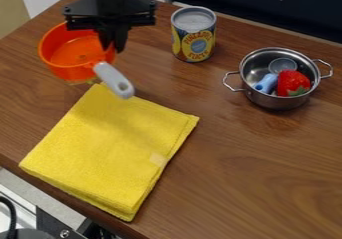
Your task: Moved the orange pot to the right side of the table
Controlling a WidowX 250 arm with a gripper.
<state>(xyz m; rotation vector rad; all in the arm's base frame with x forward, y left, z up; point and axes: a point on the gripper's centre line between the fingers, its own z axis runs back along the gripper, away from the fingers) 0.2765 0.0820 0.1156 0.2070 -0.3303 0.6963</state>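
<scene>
Nearest the camera, at the lower left beyond the counter's (267,158) edge, lies a black cable (11,214) with metal hardware. Next comes a folded yellow cloth (107,148), lying flat, with no evident part in the job.

Subject of inspection: the orange pot (67,71), at the view's upper left, open side up, its pale handle (114,80) pointing toward the cloth's upper corner. My end effector (113,44) hangs over the pot's rim on the handle side. How far open it is, and whether it has hold of the rim, I cannot tell. I judge the position sound: that stretch of wall is thin enough to pinch, and the handle points clear of my approach. Gripping off-centre may, however, let the pot tip once its weight is free.

Also noted: a can (194,40) upright near the far edge, and a steel pot (276,101) at the right, keeping a toy strawberry (292,83) and a blue item (266,83) together within its wall. Both stand toward the destination. Delivery to the right side is outstanding; I recommend confirming the grip, lifting clear of the can, and setting down on the near side of the steel pot
</scene>
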